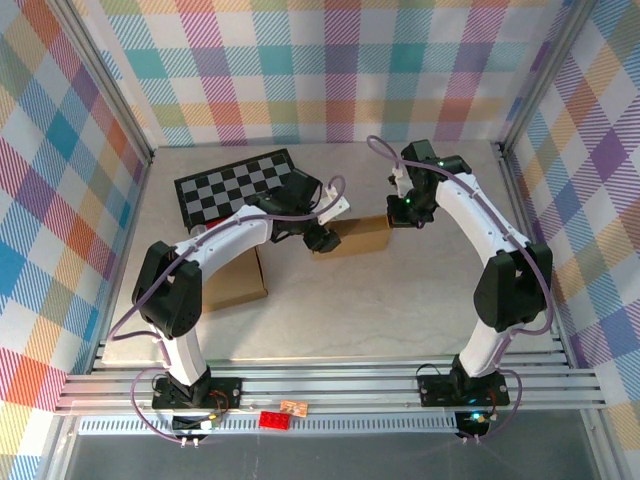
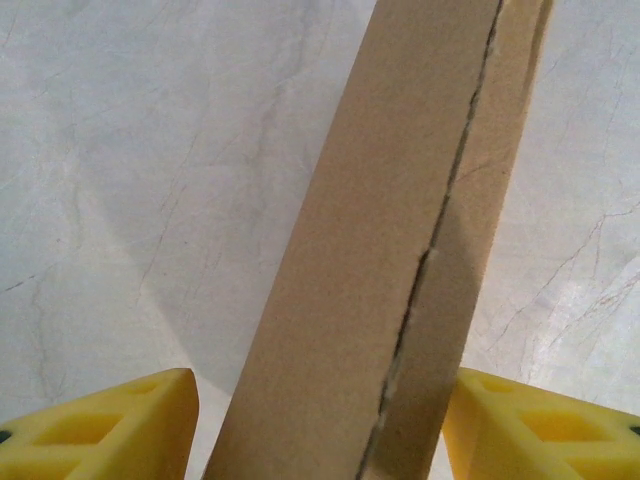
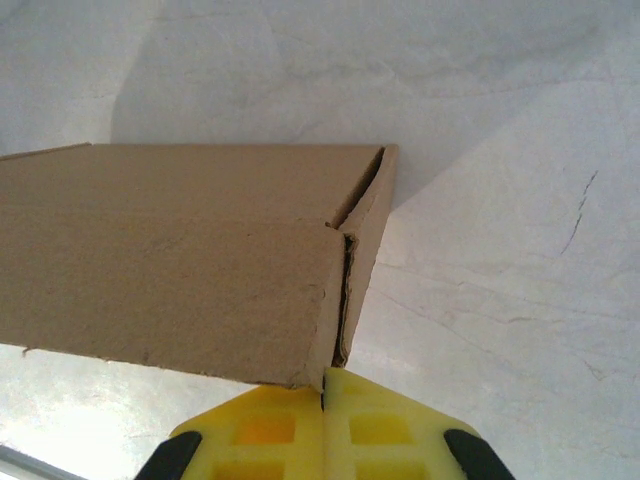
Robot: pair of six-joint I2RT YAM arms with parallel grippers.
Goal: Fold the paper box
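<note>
Paper box (image 1: 362, 235) sits mid-table; left gripper (image 2: 320, 440) straddles its nine-o'clock end, right gripper (image 3: 325, 435) pressed together at three o'clock.

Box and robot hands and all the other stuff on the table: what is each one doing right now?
paper box: mostly folded up, resting on the table between both grippers.
left gripper: jaws around the box's end, one finger on each side.
right gripper: shut, fingertips against the box's corner edge.
second cardboard piece: resting on the table under the left arm, untouched.
checkerboard: lying flat at the back.
</note>
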